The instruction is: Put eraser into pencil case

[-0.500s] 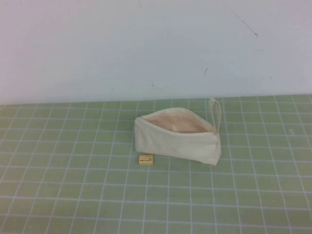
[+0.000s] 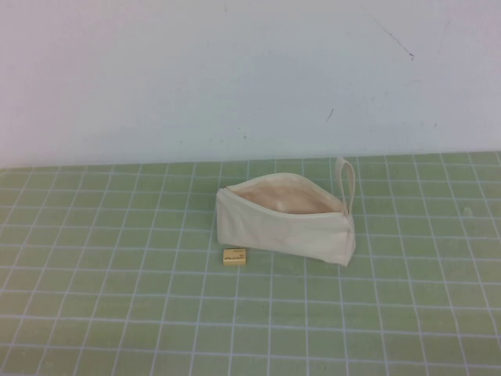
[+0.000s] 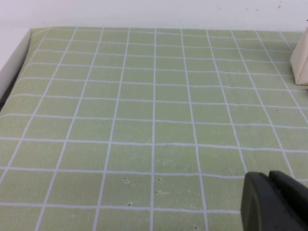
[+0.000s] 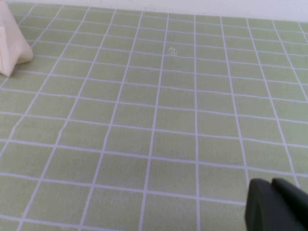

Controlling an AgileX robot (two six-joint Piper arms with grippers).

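Two things sit on the green grid mat (image 2: 117, 313): the case (image 2: 286, 227) and the eraser (image 2: 235, 257), neither one held.

The case lies near the mat's middle, its zip mouth gaping to show tan lining, and its strap (image 2: 348, 184) loops up at the far right end. The eraser rests on the mat just in front of the case's left end, at its near side; whether the two touch is hard to make out, and its dark mark is too small to read. Neither arm shows in the high view. The left gripper (image 3: 274, 202) and right gripper (image 4: 276, 204) each appear only as a dark corner cut off by the edge of their own wrist view, over bare mat well away from the eraser; whether their fingers are spread or pressed together I cannot tell. Each wrist view catches just a cropped sliver of the case at its edge, and the eraser is in neither.
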